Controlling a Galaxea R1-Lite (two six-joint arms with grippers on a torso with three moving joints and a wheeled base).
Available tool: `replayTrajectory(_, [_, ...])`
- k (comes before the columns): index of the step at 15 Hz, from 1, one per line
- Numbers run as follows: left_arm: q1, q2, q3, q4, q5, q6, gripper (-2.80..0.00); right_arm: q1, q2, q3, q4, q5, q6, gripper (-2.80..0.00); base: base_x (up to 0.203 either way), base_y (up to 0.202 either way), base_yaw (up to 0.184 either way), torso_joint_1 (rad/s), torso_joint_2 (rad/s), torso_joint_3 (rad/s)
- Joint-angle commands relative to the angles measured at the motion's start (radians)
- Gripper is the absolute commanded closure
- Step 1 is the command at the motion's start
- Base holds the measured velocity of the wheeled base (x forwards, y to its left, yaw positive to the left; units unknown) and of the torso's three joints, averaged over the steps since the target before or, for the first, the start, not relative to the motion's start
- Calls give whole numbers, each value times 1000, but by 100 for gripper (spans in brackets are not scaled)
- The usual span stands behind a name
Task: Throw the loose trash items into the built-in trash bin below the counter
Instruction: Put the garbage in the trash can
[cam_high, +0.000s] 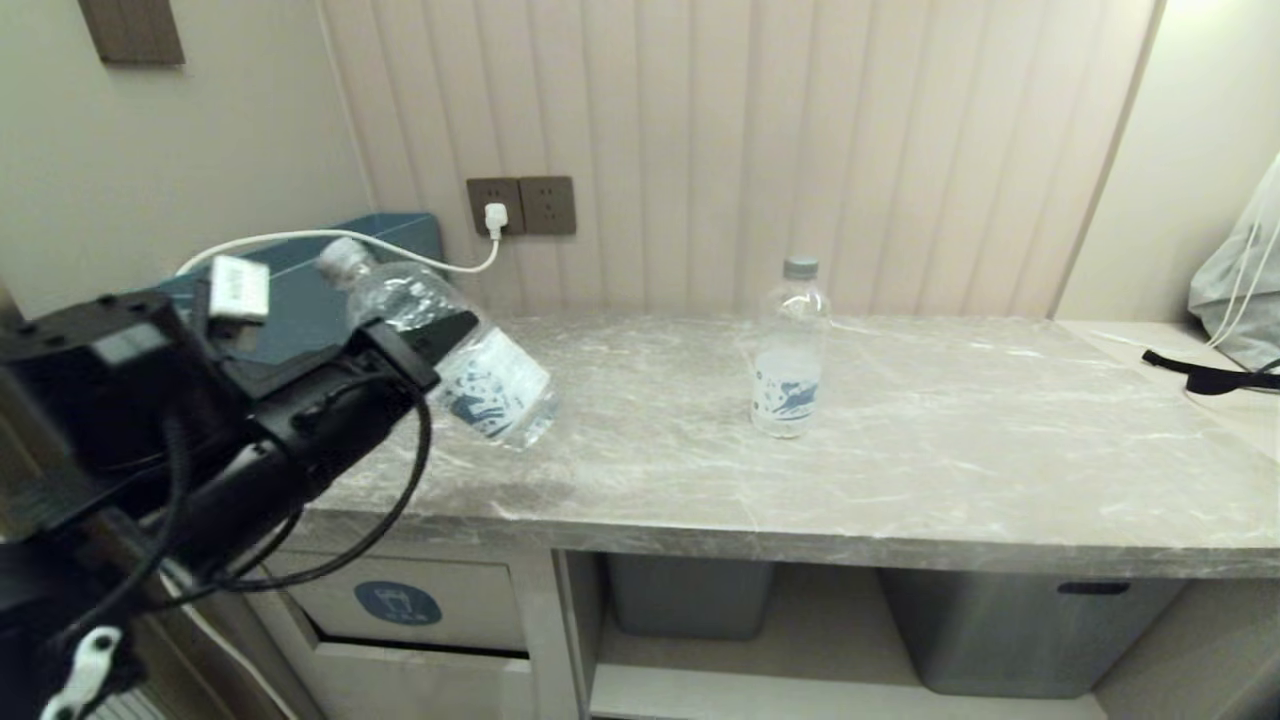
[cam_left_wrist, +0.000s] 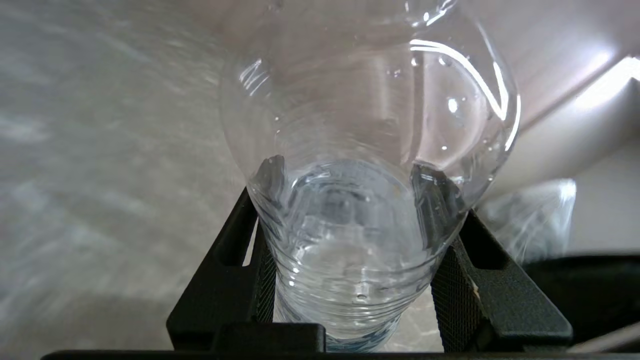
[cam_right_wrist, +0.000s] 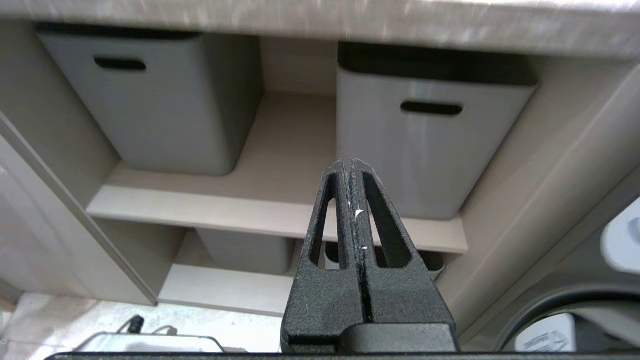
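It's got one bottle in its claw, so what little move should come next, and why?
Probably lower the held bottle toward the bin flap under the counter. The left gripper is clamped on it, tilted above the counter's left end, and the flap sits just below. The second bottle stands upright, waiting; the right gripper is shut by the shelves.

The head camera looks forward and down across the desk (cam_high: 900, 440) toward the panelled wall, the left arm entering at eight o'clock. The left wrist camera sits very close behind its fingers (cam_left_wrist: 235, 250), the held bottle (cam_left_wrist: 370, 175) filling it; the head view shares that bottle. The right wrist camera faces the grey tubs (cam_right_wrist: 430, 130) under the desk, also shared.
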Motion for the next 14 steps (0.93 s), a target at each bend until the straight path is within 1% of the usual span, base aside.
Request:
replayTrajectory(1, [15,-202,85,7,46,-70,0,0,1,0,1,0,-1,0,0,0,0,-225,518,300])
replayTrajectory(4, [60,-395,267,46,83,-139,0,0,0,0,1,0,-1,0,0,0,0,-215,505,283])
replayTrajectory(5, [93,-434,310,68,91,-179,0,0,0,0,1,0,2,0,0,0,0,-208,496,288])
replayTrajectory(6, [119,-461,322,111,96,-261,0,0,0,0,2,0,2,0,0,0,0,-200,496,290])
replayTrajectory(7, [132,-480,318,178,98,-346,0,0,0,0,3,0,-1,0,0,0,0,-194,490,285])
replayTrajectory(9, [141,-509,290,326,98,-496,0,0,0,0,1,0,-1,0,0,0,0,-194,476,280])
replayTrajectory(10, [148,-505,286,381,91,-544,0,0,0,0,2,0,1,0,0,0,0,-193,482,287])
replayTrajectory(12, [186,-423,281,389,73,-577,0,0,0,0,1,0,-1,0,0,0,0,-177,474,292])
replayTrajectory(14, [278,-282,243,367,32,-621,0,0,0,0,1,0,2,0,0,0,0,-167,463,291])
